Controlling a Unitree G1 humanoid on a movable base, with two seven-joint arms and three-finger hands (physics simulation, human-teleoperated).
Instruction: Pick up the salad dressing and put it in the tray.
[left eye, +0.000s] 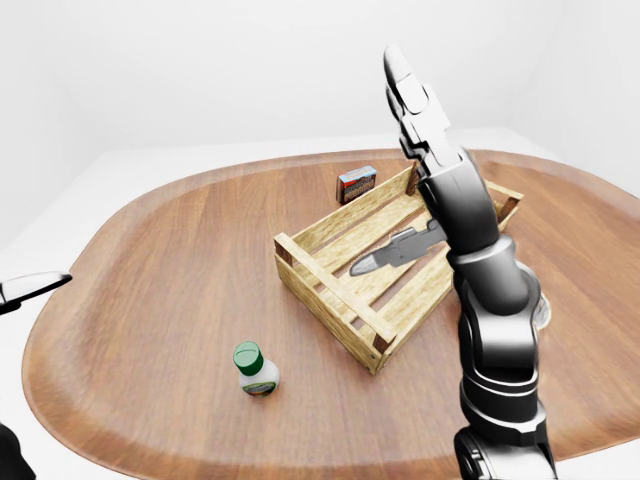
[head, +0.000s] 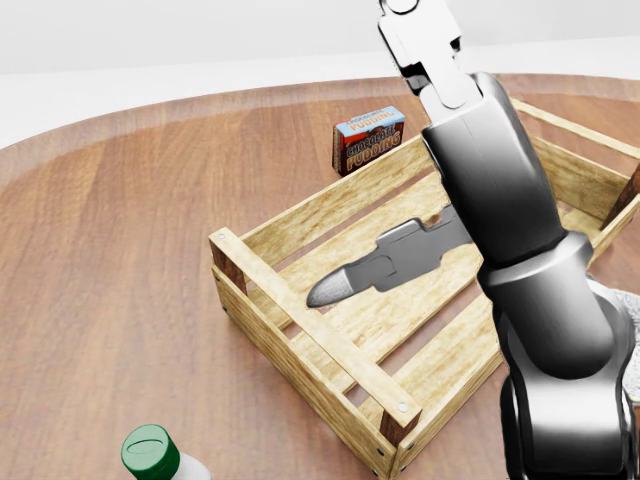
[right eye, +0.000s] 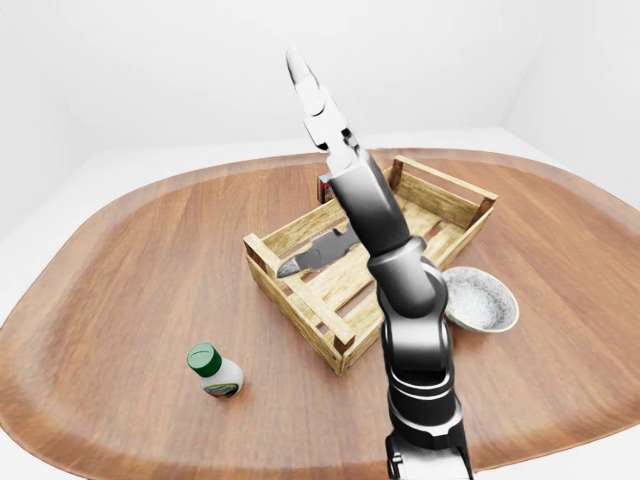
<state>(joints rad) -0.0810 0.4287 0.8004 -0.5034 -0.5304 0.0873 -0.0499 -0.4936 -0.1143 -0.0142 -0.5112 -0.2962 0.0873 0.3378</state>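
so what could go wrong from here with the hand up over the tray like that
The right hand is raised closed above the tray, far from the salad dressing, so it has a long sweep down and could clip the tray wall. The bottle stands alone near the table edge; a sideways nudge might tip it. The forearm hides part of the bowl in the head view.

In the left-eye view the tray (left eye: 330, 290) lies mid-table (left eye: 160, 260), with the bottle (left eye: 255, 370) standing apart to its lower left, the box (left eye: 356, 184) just beyond its upper edge, the bowl (right eye: 482, 300) at its right, and the right hand (left eye: 405, 150) raised above the tray.
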